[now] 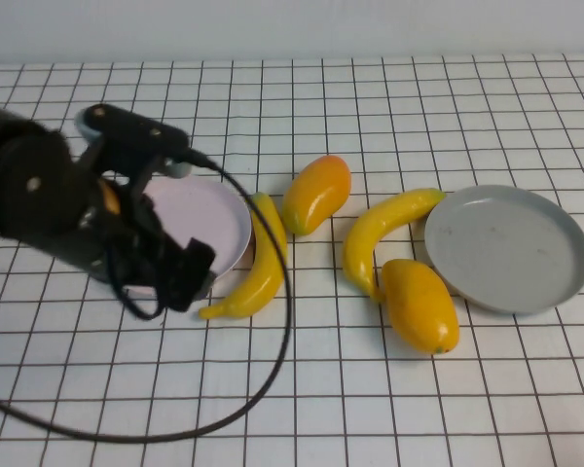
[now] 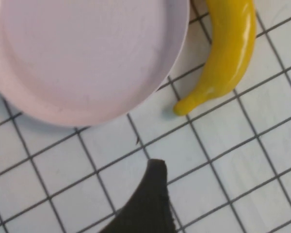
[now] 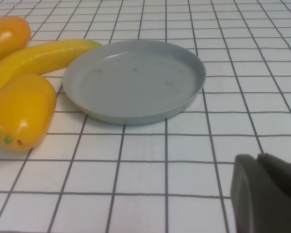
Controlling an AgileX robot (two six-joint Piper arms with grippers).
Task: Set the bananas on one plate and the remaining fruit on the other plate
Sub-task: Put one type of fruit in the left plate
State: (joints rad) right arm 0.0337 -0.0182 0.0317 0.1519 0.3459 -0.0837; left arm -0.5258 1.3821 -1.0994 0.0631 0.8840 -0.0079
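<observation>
The pale pink plate [image 1: 209, 222] [image 2: 82, 58] lies empty at the left, and the grey plate [image 1: 511, 248] [image 3: 136, 80] lies empty at the right. One banana [image 1: 258, 268] [image 2: 228, 53] rests along the pink plate's right rim. The second banana [image 1: 380, 233] [image 3: 39, 58] curves beside the grey plate. One mango-like fruit [image 1: 316, 193] [image 3: 7, 36] sits mid-table, and the other [image 1: 420, 304] [image 3: 22, 111] lies in front of the grey plate's left side. My left gripper [image 1: 180, 277] hovers open over the pink plate's near edge, one finger [image 2: 150, 194] showing, holding nothing. My right gripper [image 3: 256, 162] is shut and empty, on the near side of the grey plate.
A black cable [image 1: 273, 350] loops from the left arm across the table in front of the first banana. White gridded tabletop [image 1: 419, 107] stretches behind the fruit and along the front.
</observation>
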